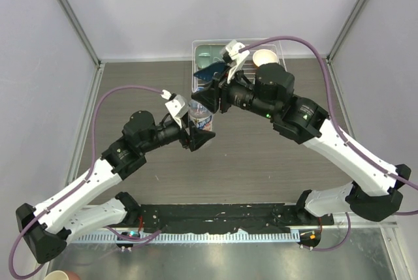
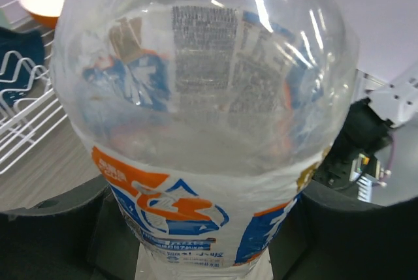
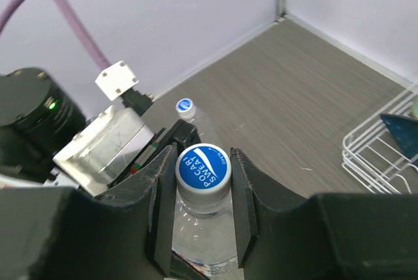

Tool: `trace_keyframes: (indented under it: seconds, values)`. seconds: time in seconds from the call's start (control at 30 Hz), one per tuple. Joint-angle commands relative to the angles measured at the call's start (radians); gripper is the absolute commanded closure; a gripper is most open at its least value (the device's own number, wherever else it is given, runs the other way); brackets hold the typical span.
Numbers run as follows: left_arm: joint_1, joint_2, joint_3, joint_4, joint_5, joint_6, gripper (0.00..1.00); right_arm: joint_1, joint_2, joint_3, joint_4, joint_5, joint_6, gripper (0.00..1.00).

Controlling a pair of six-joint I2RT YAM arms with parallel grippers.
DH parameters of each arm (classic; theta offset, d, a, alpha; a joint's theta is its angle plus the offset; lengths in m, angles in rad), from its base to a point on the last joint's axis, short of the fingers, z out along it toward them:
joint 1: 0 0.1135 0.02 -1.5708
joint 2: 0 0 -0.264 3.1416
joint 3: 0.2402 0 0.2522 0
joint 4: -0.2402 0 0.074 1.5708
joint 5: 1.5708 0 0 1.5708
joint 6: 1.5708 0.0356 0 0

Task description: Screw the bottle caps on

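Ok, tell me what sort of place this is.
Probably a robot lab test cell: two arms bolted at the table's near edge, plain panel walls around it, a wire dish rack at the back.

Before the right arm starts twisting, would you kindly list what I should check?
1. Left gripper clamps bottle: ok.
2. Right gripper shut on cap: ok.
3. Cap sits on the neck: ok.
4. Threads engaged squarely: cannot tell.
5. Other cap on its own bottle: ok.
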Motion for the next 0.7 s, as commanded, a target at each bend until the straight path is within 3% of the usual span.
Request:
trace_keyframes:
  seconds: [0.0, 0.17, 0.23, 0.3, 0.53, 0.67]
  values:
    - [-0.002, -0.032, 0.062, 0.262, -0.171, 0.062, 1.00, 0.083, 0.051, -0.031, -0.140, 0.358, 0.018, 0.99]
    - [-0.005, -0.024, 0.063, 0.258, -0.219, 0.080, 1.00, 0.189, 0.158, 0.038, -0.194, 0.698, 0.031, 0.99]
    - [-0.003, -0.019, 0.060, 0.255, -0.225, 0.080, 1.00, 0.216, 0.183, 0.074, -0.199, 0.780, 0.070, 0.90]
    - [-0.005, -0.021, 0.053, 0.250, -0.213, 0.080, 1.00, 0.221, 0.200, 0.115, -0.208, 0.803, 0.077, 0.68]
    - [-0.005, -0.025, 0.027, 0.233, -0.200, 0.062, 1.00, 0.216, 0.166, 0.218, -0.188, 0.742, 0.015, 0.38]
    - [-0.003, -0.025, 0.007, 0.241, -0.197, 0.054, 1.00, 0.187, 0.158, 0.294, -0.246, 0.622, -0.011, 0.30]
